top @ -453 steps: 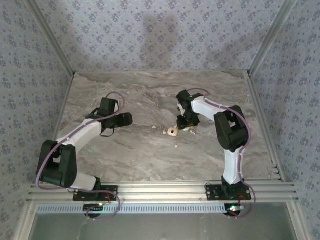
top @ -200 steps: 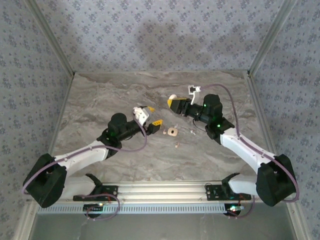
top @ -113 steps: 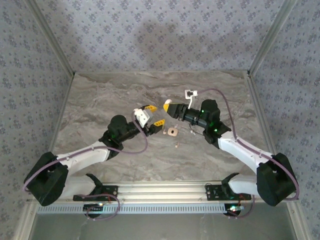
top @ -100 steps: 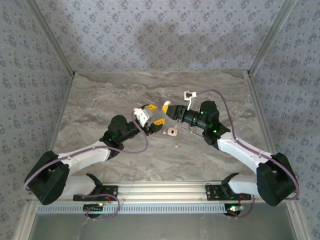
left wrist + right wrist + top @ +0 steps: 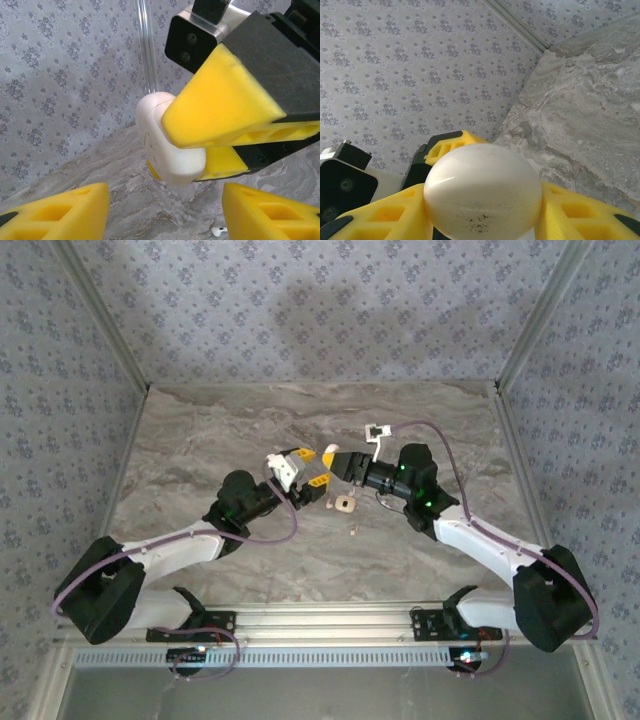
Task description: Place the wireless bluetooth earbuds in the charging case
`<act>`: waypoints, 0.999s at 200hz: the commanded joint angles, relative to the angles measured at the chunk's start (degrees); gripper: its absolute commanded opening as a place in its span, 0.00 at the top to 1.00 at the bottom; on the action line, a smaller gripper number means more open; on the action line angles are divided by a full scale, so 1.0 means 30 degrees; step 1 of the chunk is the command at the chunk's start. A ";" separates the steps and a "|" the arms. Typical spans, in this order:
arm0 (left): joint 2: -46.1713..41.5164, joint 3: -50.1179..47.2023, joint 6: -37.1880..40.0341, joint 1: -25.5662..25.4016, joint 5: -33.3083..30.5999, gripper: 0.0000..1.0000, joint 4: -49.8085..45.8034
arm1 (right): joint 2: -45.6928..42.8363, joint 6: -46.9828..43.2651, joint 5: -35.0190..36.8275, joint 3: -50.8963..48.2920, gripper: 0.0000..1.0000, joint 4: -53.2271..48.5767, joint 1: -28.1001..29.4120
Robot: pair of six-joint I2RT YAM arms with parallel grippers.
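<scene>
The peach charging case (image 5: pixel 345 504) lies on the marble table, below both grippers. Tiny pale earbuds lie near it, one (image 5: pixel 353 532) in front and one (image 5: pixel 326 505) at its left; a white stemmed earbud (image 5: pixel 218 231) shows on the table in the left wrist view. My right gripper (image 5: pixel 333 458) is shut on a smooth white rounded pod (image 5: pixel 482 195) with a seam round it, held in the air. My left gripper (image 5: pixel 308 468) faces it from the left, open, its yellow fingertips (image 5: pixel 65 212) wide apart and just short of the pod (image 5: pixel 167 137).
A thin dark wire hangs from the right arm, right of the case. The right arm's cable loops to the wrist camera on its white bracket (image 5: pixel 378 430). Patterned walls close three sides, and an aluminium rail (image 5: pixel 320 620) runs along the near edge.
The right gripper has carried the white pod leftward toward the left gripper. The left gripper has edged up and right to meet it. The peach case and earbuds have not moved.
</scene>
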 commanded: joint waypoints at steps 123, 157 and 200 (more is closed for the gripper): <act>-0.0041 0.0938 -0.0498 -0.0099 0.0016 0.53 0.0278 | -0.0120 0.0498 -0.1010 0.0032 0.50 0.0018 0.0847; -0.0307 0.1058 -0.0419 -0.0107 0.0362 0.61 -0.0159 | -0.0142 0.0444 -0.1324 0.0126 0.49 -0.0361 0.0856; -0.0493 0.1410 0.0151 -0.0094 0.1146 0.72 -0.1642 | -0.0234 0.0033 -0.1220 0.0279 0.44 -0.0887 0.0673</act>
